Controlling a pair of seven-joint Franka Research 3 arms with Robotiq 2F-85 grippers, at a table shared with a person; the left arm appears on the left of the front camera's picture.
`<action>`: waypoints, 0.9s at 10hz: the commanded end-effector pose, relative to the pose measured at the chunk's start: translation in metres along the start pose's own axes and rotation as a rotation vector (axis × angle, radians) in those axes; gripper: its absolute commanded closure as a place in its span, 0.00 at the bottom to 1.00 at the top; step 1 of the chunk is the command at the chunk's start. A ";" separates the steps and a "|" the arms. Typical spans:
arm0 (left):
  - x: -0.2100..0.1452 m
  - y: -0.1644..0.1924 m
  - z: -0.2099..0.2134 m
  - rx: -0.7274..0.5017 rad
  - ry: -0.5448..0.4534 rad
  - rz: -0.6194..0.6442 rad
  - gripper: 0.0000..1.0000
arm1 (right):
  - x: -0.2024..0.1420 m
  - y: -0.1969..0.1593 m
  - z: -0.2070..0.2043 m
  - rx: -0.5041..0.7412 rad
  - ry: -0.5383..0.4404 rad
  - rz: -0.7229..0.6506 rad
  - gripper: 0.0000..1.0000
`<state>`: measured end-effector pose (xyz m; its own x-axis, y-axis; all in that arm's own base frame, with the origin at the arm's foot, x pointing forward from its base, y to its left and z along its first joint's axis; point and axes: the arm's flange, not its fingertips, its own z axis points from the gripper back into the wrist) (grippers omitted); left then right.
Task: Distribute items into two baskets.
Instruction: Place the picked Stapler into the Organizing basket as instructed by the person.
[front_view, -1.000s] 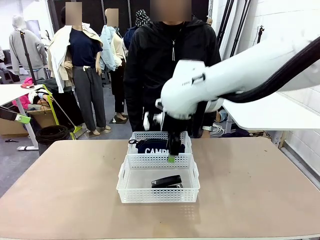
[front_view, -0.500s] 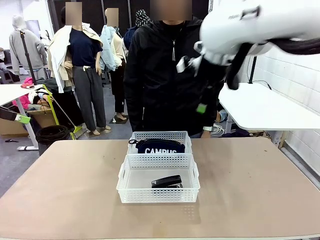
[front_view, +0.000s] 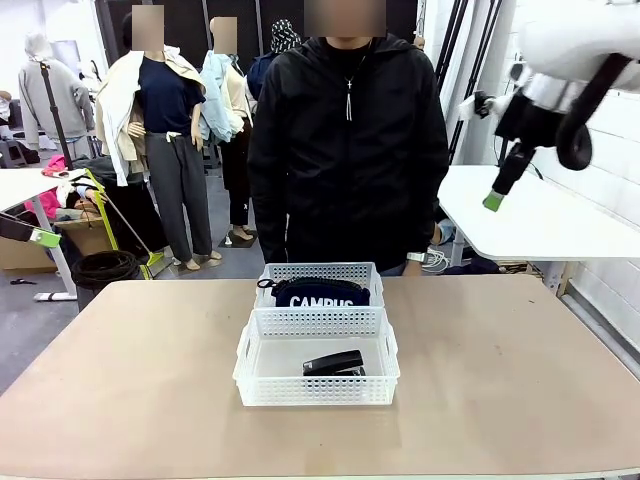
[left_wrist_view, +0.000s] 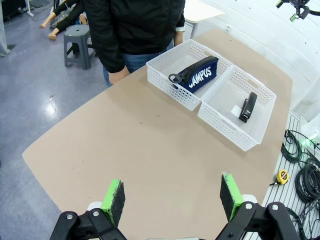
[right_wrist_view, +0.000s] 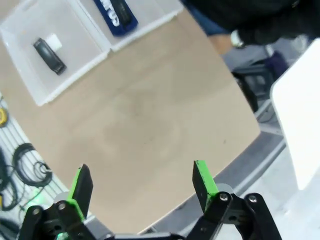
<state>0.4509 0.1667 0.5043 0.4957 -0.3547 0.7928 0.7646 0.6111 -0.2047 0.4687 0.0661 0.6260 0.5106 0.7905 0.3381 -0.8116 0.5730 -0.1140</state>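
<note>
Navy CAMPUS pouch (front_view: 320, 293) and black stapler (front_view: 334, 363) sit basketed.

Perforated plastic baskets (front_view: 316, 355), matt tabletop (front_view: 500, 380)

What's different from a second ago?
The right hand has lifted away from the baskets, up and to the right, open and empty. Unchanged: CAMPUS pouch in the far basket, stapler in the near basket.

Robotics lab — floor cables (left_wrist_view: 303, 176), test table (front_view: 520, 370).
</note>
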 end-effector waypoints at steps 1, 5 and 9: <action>0.001 -0.002 -0.001 0.007 -0.017 0.005 0.00 | -0.045 0.019 0.015 0.013 -0.091 -0.083 0.00; 0.001 -0.002 -0.001 0.007 -0.017 0.005 0.00 | -0.142 0.009 0.028 0.062 -0.226 -0.313 0.00; 0.001 -0.002 -0.001 0.007 -0.017 0.005 0.00 | -0.186 -0.009 0.007 0.184 -0.317 -0.433 0.00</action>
<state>0.4509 0.1664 0.5044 0.4956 -0.3551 0.7926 0.7648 0.6110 -0.2044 0.3750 -0.0911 0.5733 0.7299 0.4061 0.5499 -0.5902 0.7802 0.2071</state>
